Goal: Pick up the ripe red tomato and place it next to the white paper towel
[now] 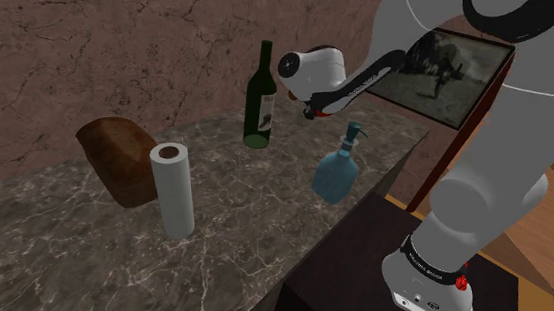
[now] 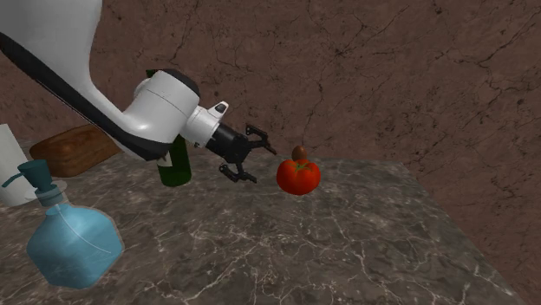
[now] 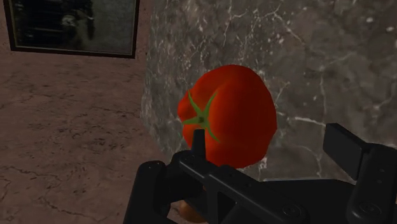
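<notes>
A red tomato (image 2: pixel 298 176) with a green stem sits on the dark marble countertop (image 2: pixel 329 251), near its far edge by the wall. My gripper (image 2: pixel 260 163) hovers just to the tomato's left in the second exterior view, open, a small gap short of it. In the wrist view the tomato (image 3: pixel 232 118) lies straight ahead of the gripper (image 3: pixel 273 145), with the fingers (image 3: pixel 347 149) spread on either side and not touching it. The white paper towel roll (image 1: pixel 172 190) stands upright toward the shoulder view's left, well away from the arm.
A brown bread loaf (image 1: pixel 115 159) lies behind the roll. A green wine bottle (image 1: pixel 259 96) stands beside my hand, and a blue glass bottle (image 1: pixel 336 167) sits near the counter's edge. A framed picture (image 1: pixel 449 67) leans past the counter's end.
</notes>
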